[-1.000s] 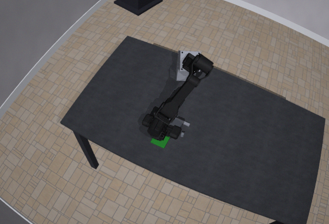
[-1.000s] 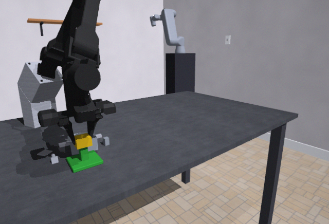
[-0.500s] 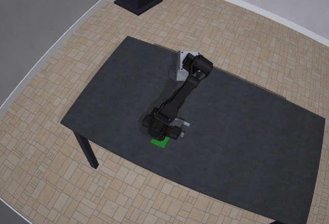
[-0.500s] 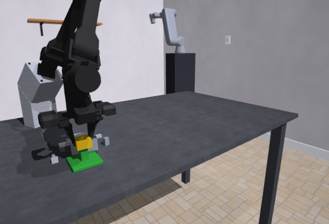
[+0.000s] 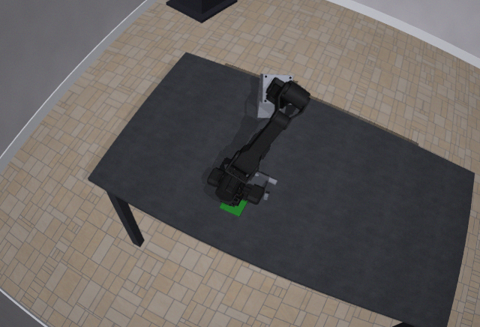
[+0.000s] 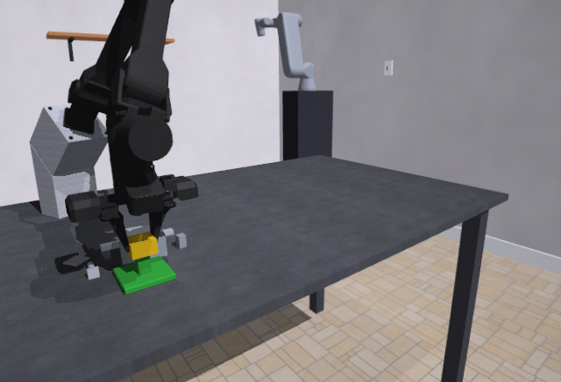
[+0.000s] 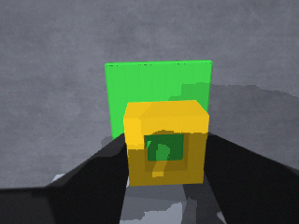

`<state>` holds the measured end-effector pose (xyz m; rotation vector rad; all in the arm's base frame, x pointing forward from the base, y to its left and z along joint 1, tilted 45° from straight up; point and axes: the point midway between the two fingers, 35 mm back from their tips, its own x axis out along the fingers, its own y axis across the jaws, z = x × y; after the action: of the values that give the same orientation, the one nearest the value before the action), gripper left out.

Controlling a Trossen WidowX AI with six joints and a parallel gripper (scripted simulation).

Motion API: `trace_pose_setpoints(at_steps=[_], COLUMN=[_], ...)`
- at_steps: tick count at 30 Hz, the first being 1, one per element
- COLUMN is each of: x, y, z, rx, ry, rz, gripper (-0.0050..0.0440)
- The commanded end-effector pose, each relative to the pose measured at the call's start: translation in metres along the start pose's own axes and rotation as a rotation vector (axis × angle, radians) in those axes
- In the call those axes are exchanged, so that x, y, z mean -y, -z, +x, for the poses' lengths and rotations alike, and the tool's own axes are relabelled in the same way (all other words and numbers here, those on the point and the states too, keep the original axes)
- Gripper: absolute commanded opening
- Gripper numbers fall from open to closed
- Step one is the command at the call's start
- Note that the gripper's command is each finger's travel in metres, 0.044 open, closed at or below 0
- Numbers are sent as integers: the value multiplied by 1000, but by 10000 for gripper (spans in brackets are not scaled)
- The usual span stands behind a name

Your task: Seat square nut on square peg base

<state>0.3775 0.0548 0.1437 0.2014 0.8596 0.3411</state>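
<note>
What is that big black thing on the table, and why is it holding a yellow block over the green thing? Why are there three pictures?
The black thing is a robot arm fixed to a dark table. At its end is a gripper, two fingers that pinch like tongs.

The pictures show one moment from three cameras: one looks down from above, one looks from the side, and one sits on the arm's wrist, looking down past the fingers.

The yellow block is a square nut with a hole through it. The gripper is squeezing it. The green plate is a base with a square peg standing on it. Through the hole you can see the peg, so the nut is going over it. It has not reached the base yet.
</note>
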Motion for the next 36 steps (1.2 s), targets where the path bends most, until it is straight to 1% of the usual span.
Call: trace_pose_setpoints(at_steps=[1, 36], x=[-1, -1], y=[-5, -5], z=[-4, 6], rx=[19, 19], ry=[2, 2], rz=[-5, -5], gripper=[-50, -50])
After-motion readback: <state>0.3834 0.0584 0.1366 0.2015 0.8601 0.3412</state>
